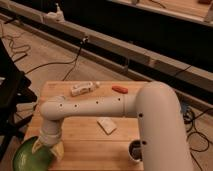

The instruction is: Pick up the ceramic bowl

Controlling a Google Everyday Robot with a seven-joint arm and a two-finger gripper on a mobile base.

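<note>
The ceramic bowl (30, 158) is wide, shallow and glossy green, at the front left corner of the wooden table (95, 135). My white arm reaches across the table from the right. Its gripper (47, 146) is down at the bowl's right rim, with pale fingers (57, 150) showing on either side of the rim. The bowl's far right edge is hidden behind the wrist.
A small dark cup (135, 149) stands at the front right beside my arm. A white flat packet (106, 125) lies mid-table. A white bottle-like item (82, 89) and an orange object (120, 89) lie near the back edge. A black chair (10, 95) stands left; cables run on the floor.
</note>
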